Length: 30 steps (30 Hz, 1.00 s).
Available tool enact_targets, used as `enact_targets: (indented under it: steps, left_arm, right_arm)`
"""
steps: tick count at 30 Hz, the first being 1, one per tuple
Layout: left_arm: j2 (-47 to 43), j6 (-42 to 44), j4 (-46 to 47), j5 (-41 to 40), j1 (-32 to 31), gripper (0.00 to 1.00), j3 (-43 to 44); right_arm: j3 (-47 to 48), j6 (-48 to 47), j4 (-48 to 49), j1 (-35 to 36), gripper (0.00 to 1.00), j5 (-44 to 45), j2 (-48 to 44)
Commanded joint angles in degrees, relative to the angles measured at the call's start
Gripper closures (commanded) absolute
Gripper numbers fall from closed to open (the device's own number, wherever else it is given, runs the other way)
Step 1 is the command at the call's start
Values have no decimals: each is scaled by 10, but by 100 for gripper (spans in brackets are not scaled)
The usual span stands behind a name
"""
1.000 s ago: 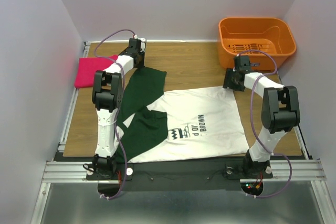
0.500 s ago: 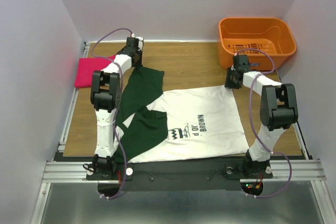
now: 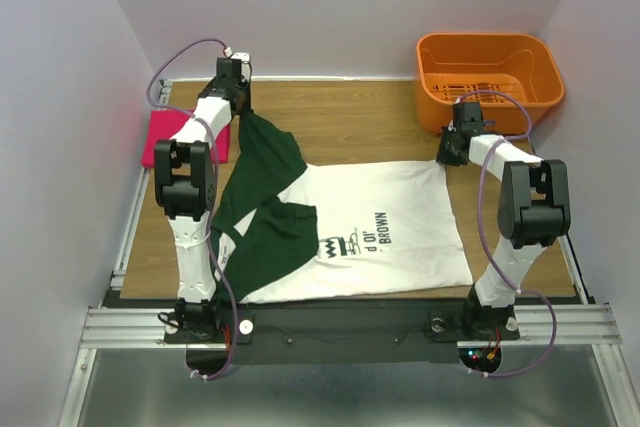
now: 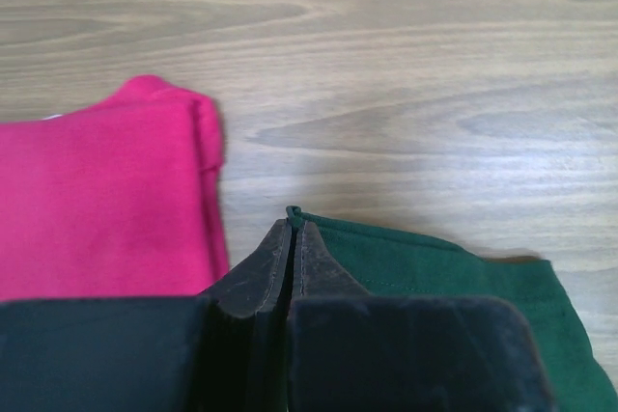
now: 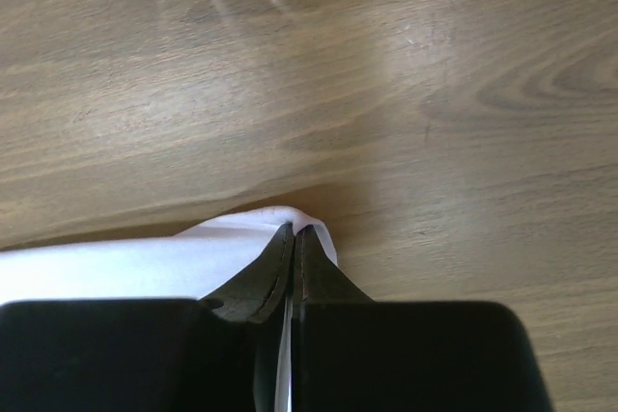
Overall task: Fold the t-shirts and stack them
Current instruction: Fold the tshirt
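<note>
The white tee with dark green sleeves (image 3: 385, 237) lies spread across the desk (image 3: 360, 122), with the folded pink tee (image 3: 165, 139) at the far left. The left tool (image 4: 293, 231) is clamped on a green sleeve edge, and the right tool (image 5: 293, 233) on a white corner. Both bites look thin, so a hard pull could slip the cloth free. The print reads "BROWN"; the rest is unclear.

The bench (image 3: 360, 127) is smooth wood with a soft shine. The pink t-shirt (image 3: 160, 147) and the white t-shirt (image 3: 400, 202) are soft, dull cloth. The basket (image 3: 432, 72) is shiny plastic.
</note>
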Motion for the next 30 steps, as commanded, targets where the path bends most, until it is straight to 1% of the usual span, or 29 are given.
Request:
enact_targets:
  steps: [1,6,9,11,12,16,22,28,30]
  left_arm:
    - [-43,8,22,-22,9,100,-7]
    - [-51,1,32,-16,18,100,-21]
    - [-51,-6,37,15,18,100,-16]
    - [-51,-11,39,21,18,100,-11]
    - [-51,-11,39,49,18,100,-9]
    - [-52,-13,44,64,17,100,-7]
    - [-61,-18,38,58,18,100,-8]
    - [-84,-47,11,29,18,100,-20]
    - [-96,-54,-2,7,18,100,-23]
  right_arm:
    - [26,-2,22,-9,99,12,-19]
    - [31,5,22,-26,99,-4,-20]
    - [41,11,22,-26,99,-39,-15]
    - [54,15,22,-26,99,-53,-11]
    - [58,15,22,-26,98,-67,-7]
    - [79,13,22,-26,97,-83,2]
    - [83,11,18,-26,97,-94,4]
    - [71,8,15,-26,97,-82,-2]
    - [68,8,14,-26,97,-79,-4]
